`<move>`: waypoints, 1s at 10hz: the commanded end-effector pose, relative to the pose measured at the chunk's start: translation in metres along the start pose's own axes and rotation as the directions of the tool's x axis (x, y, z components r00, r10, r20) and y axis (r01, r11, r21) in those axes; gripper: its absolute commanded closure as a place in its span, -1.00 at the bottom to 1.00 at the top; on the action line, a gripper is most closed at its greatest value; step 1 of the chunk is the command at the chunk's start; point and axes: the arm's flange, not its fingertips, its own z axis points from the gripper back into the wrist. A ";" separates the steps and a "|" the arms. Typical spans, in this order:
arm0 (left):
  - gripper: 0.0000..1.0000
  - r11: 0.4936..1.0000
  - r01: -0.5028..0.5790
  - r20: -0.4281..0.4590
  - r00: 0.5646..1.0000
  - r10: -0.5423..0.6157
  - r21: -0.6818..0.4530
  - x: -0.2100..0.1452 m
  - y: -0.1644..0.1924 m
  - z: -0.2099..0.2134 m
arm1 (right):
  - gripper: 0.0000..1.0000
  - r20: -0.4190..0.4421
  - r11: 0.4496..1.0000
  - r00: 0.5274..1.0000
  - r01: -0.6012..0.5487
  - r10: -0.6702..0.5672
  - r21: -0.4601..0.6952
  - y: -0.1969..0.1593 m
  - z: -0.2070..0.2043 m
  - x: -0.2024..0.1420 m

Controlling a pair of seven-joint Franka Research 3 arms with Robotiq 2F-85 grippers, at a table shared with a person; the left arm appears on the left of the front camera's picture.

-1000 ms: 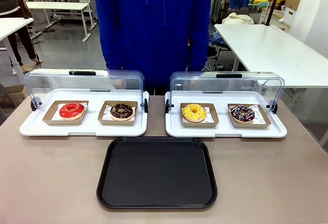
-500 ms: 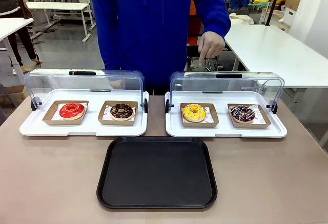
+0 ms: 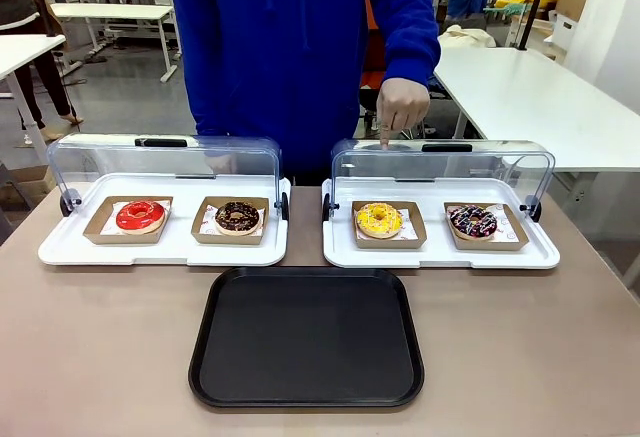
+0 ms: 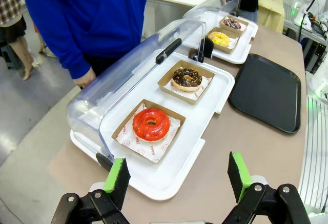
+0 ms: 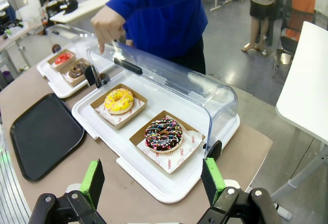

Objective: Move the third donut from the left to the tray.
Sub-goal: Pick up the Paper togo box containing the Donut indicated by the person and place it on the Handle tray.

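My left gripper (image 4: 177,175) and right gripper (image 5: 154,180) both stand spread wide, holding nothing. The yellow-glazed ring donut with sprinkles (image 3: 379,219) sits in its shallow square brown cardboard holder (image 3: 415,236) on the right-hand white tray (image 3: 440,258), just left of a dark sprinkled donut (image 3: 472,221). The large flat black plastic tray (image 3: 305,342) lies nearer me, apart from it. A person's hand (image 3: 402,107) points one finger down at the clear domed lid (image 3: 440,163).

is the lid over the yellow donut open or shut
Open: the clear lid is rolled back behind the yellow donut, leaving it uncovered from the front.
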 end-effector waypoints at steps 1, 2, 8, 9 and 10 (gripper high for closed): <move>-1.00 1.000 -0.004 -0.002 1.000 0.004 -0.008 0.002 -0.002 0.001 | -1.00 0.030 1.000 0.999 -0.024 0.024 0.001 -0.003 -0.001 0.002; -1.00 1.000 -0.004 -0.002 1.000 0.004 -0.008 0.002 -0.002 0.001 | -1.00 0.030 1.000 0.999 -0.024 0.024 0.001 -0.003 -0.001 0.002; -1.00 1.000 -0.004 -0.002 1.000 0.004 -0.008 0.002 -0.002 0.001 | -1.00 0.030 1.000 0.999 -0.024 0.024 0.001 -0.003 -0.001 0.002; -1.00 1.000 -0.004 -0.002 1.000 0.004 -0.008 0.002 -0.002 0.001 | -1.00 0.030 1.000 0.999 -0.024 0.024 0.001 -0.003 -0.001 0.002; -1.00 1.000 -0.004 -0.002 1.000 0.004 -0.008 0.002 -0.002 0.001 | -1.00 0.030 1.000 0.999 -0.024 0.024 0.001 -0.003 -0.001 0.002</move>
